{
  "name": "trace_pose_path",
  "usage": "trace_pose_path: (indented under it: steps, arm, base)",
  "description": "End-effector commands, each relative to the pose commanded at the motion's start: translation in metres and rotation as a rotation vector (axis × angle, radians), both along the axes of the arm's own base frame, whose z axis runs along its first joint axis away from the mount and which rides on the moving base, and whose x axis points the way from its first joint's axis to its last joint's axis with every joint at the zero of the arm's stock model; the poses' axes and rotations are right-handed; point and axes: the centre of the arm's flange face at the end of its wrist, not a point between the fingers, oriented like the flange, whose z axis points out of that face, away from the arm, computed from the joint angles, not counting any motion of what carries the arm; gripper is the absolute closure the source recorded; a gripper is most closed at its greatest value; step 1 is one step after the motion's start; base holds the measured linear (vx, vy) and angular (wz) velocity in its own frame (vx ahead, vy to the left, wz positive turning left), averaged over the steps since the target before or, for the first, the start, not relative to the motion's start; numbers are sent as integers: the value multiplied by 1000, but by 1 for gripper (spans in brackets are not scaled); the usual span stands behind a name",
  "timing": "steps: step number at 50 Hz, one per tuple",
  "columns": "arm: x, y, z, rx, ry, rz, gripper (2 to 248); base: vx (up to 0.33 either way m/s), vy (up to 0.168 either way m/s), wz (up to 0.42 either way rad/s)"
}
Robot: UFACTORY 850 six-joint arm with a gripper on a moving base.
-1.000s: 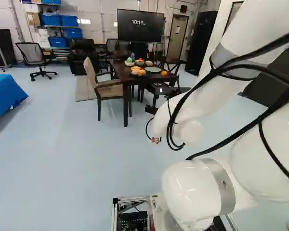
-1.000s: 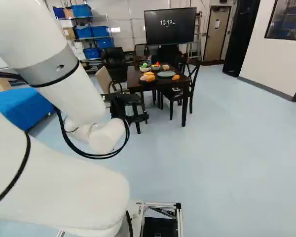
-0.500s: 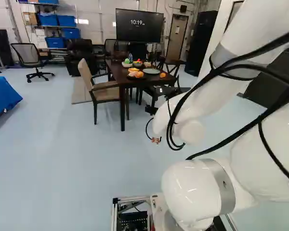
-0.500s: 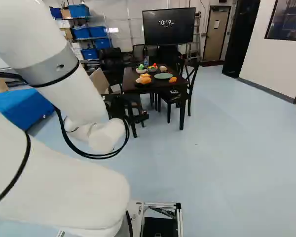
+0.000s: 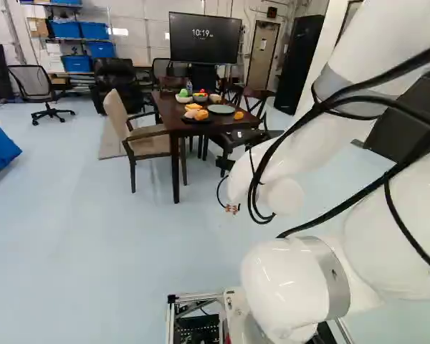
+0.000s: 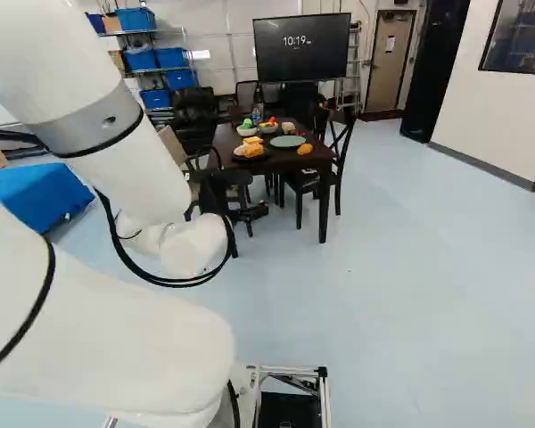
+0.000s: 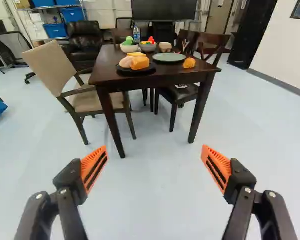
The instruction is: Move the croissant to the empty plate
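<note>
My gripper [image 6: 251,212] hangs at the arm's end, dark against the chairs in the right base view. Seen from the wrist, the gripper [image 7: 155,167] is open, its orange pads wide apart with only floor between them. Ahead stands the dark table [image 7: 110,72]. A small golden-orange piece that looks like the croissant [image 7: 189,63] lies on the tabletop near its edge, beside the empty green plate [image 7: 169,57]. A black plate [image 7: 136,71] holds several bread-like pieces [image 7: 135,61]. The gripper touches none of these.
A beige armchair [image 7: 82,95] stands at the table's left side, dark chairs [image 7: 177,95] at its right and behind. Two bowls [image 7: 129,48], a bottle [image 7: 136,34] and a brown item [image 7: 165,47] stand farther back on the table. A blue-covered surface [image 6: 37,201] is off left.
The base has moved toward the table, which looks larger and has shifted leftward in both base views. The arm keeps its pose against its lowest joint.
</note>
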Motion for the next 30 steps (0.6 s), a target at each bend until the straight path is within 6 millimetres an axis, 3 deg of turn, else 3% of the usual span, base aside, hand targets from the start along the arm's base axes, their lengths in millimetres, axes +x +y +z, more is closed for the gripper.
trace_pose_path:
  steps: [30]
  arm:
    - [0, 0, 0, 0, 0, 0, 3]
  base:
    - [212, -115, -3]
